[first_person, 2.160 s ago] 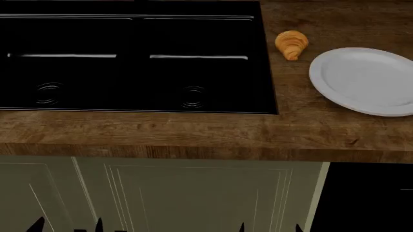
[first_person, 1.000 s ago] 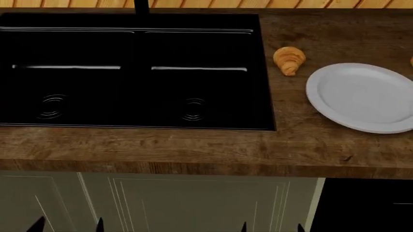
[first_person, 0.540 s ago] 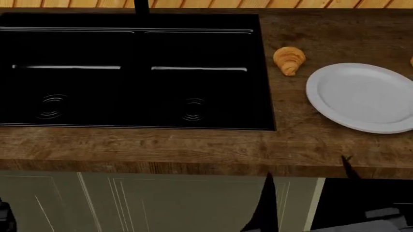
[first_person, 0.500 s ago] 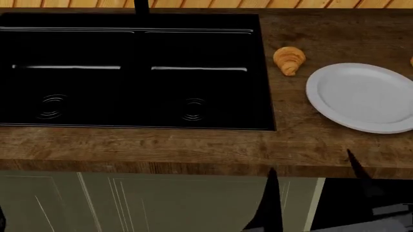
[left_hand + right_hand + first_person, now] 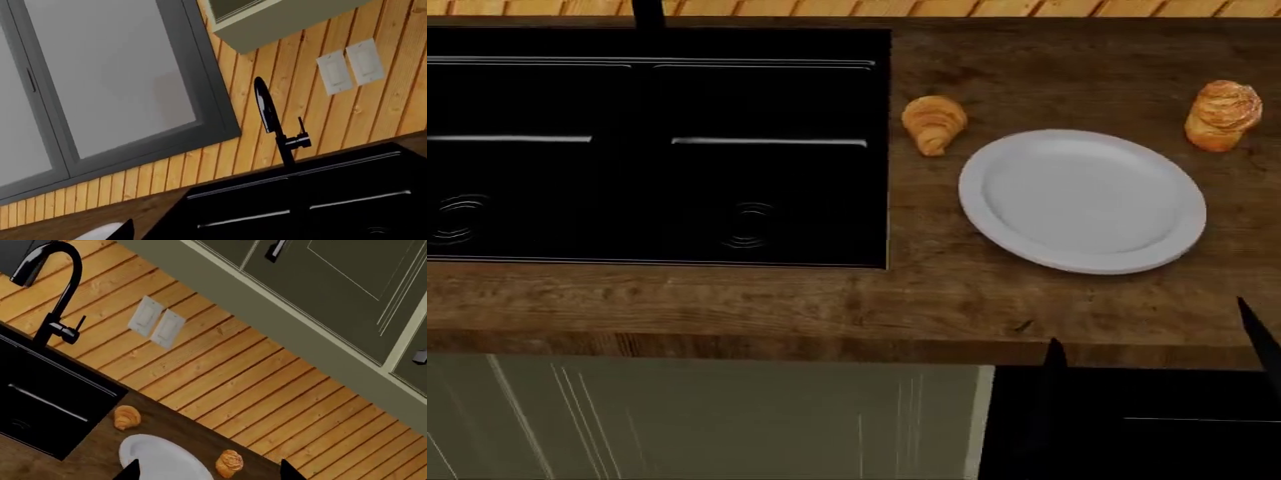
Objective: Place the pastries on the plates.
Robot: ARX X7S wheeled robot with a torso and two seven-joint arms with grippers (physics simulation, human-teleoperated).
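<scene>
Nothing is plated: the croissant [image 5: 934, 123] and puff pastry [image 5: 1222, 114] lie on the bench [image 5: 827, 300] beside 1 bare white plate [image 5: 1082, 200] (right jaws spread and empty, left jaws' state indiscernible).

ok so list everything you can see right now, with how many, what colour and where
croissant: one, golden brown, on the counter between the sink and the plate, off the plate
puff pastry: one, golden brown, on the counter beyond the plate's far right rim, off the plate
plate: one, white, bare, on the counter right of the sink
sink: one, black, double basin, set into the counter at left
tap: one, black, behind the sink
counter: one, dark brown wood
wall boards: light wood, behind the counter
wall switches: two, white, on the boards
window: one, grey frame, left wrist view
cabinets: pale green, below the counter
right fingers: two dark tips, at the counter's front edge
</scene>
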